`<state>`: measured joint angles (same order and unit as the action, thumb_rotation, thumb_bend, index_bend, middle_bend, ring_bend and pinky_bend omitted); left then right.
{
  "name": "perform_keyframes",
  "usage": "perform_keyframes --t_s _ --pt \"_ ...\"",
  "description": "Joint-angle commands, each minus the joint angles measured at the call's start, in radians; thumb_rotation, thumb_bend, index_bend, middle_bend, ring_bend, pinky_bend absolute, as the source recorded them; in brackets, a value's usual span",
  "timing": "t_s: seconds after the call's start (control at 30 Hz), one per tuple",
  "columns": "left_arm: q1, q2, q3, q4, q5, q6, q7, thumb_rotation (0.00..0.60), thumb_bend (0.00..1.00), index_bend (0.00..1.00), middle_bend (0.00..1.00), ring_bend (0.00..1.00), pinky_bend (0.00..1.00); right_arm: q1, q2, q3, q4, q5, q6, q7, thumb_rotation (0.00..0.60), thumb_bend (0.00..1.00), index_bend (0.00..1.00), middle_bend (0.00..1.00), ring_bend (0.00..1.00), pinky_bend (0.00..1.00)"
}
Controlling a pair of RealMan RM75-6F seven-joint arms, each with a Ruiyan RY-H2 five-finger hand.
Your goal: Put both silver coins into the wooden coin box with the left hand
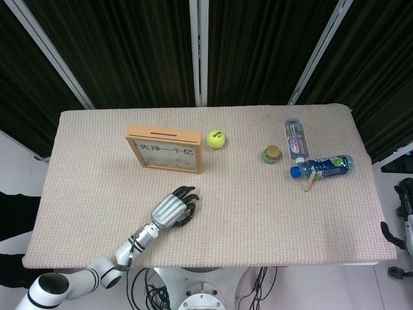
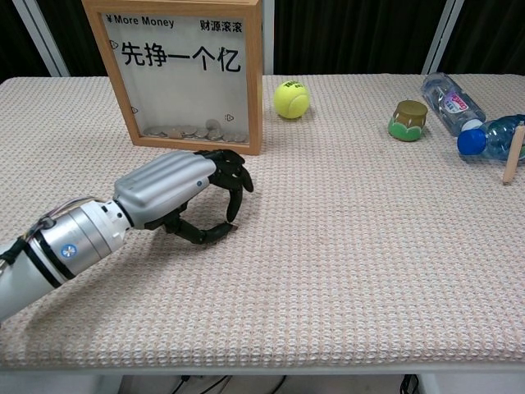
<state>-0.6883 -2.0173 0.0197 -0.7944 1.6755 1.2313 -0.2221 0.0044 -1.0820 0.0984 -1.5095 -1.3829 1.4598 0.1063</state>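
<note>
The wooden coin box stands upright at the back left, with a slot in its top and several coins lying behind its clear front. My left hand rests low on the cloth just in front of the box. Its fingers are curled in, and the thumb tip meets a fingertip close to the table. The edge of a small silver coin shows between the thumb and fingertip; the hand hides the spot beneath it. Part of my right arm hangs off the table's right edge, with its hand unclear.
A yellow tennis ball lies right of the box. Further right are a small green-and-gold jar, two plastic bottles on their sides and a wooden stick. A woven beige cloth covers the table.
</note>
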Motion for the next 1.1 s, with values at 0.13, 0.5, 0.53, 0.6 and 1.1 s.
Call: perform_keyframes --t_s 0.13,0.5,0.53,0.6,1.1 --pt "-0.002 0.003 -0.003 -0.006 -0.004 -0.004 -0.001 0.6 0.44 0.6 0.27 0.11 0.19 0.0 0.001 0.0 0.002 0.001 -0.001 0.004 0.6 0.29 0.0 0.0 0.0 0.0" --pt "0.006 0.111 -0.023 -0.158 -0.017 0.026 0.047 0.6 0.5 0.62 0.28 0.11 0.19 -0.003 0.007 0.003 -0.008 -0.004 0.011 0.003 0.6 0.29 0.0 0.0 0.0 0.0" --pt "0.01 0.138 -0.026 -0.193 -0.021 0.029 0.06 0.6 0.5 0.62 0.28 0.11 0.19 -0.003 0.008 0.004 -0.01 -0.005 0.012 0.002 0.6 0.29 0.0 0.0 0.0 0.0" --pt "0.023 0.217 -0.032 -0.293 -0.036 0.029 0.105 0.6 0.5 0.62 0.28 0.11 0.2 -0.003 0.011 0.005 -0.014 -0.006 0.015 0.0 0.6 0.29 0.0 0.0 0.0 0.0" --pt "0.153 0.839 -0.184 -0.937 -0.302 0.085 0.381 0.6 0.51 0.64 0.28 0.11 0.19 0.006 0.009 0.007 -0.041 -0.024 0.026 -0.034 0.6 0.29 0.0 0.0 0.0 0.0"
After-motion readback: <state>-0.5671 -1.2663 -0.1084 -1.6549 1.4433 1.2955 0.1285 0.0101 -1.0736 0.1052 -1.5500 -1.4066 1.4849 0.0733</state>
